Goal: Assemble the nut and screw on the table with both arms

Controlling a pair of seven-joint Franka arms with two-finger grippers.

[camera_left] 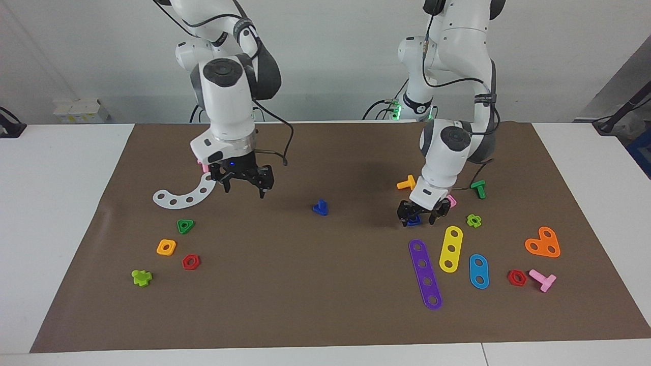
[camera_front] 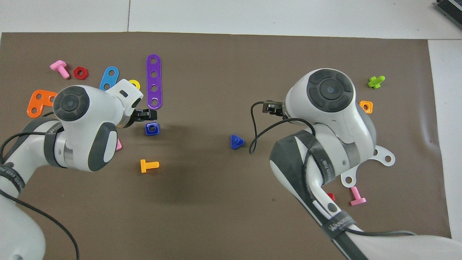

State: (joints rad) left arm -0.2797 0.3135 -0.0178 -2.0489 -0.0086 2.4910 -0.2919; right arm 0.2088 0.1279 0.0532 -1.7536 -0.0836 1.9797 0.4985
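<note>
The blue square nut (camera_left: 413,220) lies on the brown mat (camera_left: 325,305) toward the left arm's end; it also shows in the overhead view (camera_front: 152,128). My left gripper (camera_left: 419,214) is down at the mat, fingers open, with the nut just beside its tips; one finger (camera_front: 148,115) shows from above. The blue screw (camera_left: 320,207) with its triangular head lies alone mid-mat and also shows in the overhead view (camera_front: 236,141). My right gripper (camera_left: 244,184) hangs open and empty above the mat, toward the right arm's end from the screw.
Purple (camera_left: 425,274), yellow (camera_left: 450,249) and blue (camera_left: 478,271) strips, an orange bolt (camera_left: 407,183) and a pink nut (camera_left: 451,202) crowd the left gripper. A white curved strip (camera_left: 183,195), green nut (camera_left: 185,226) and orange nut (camera_left: 166,247) lie by the right gripper.
</note>
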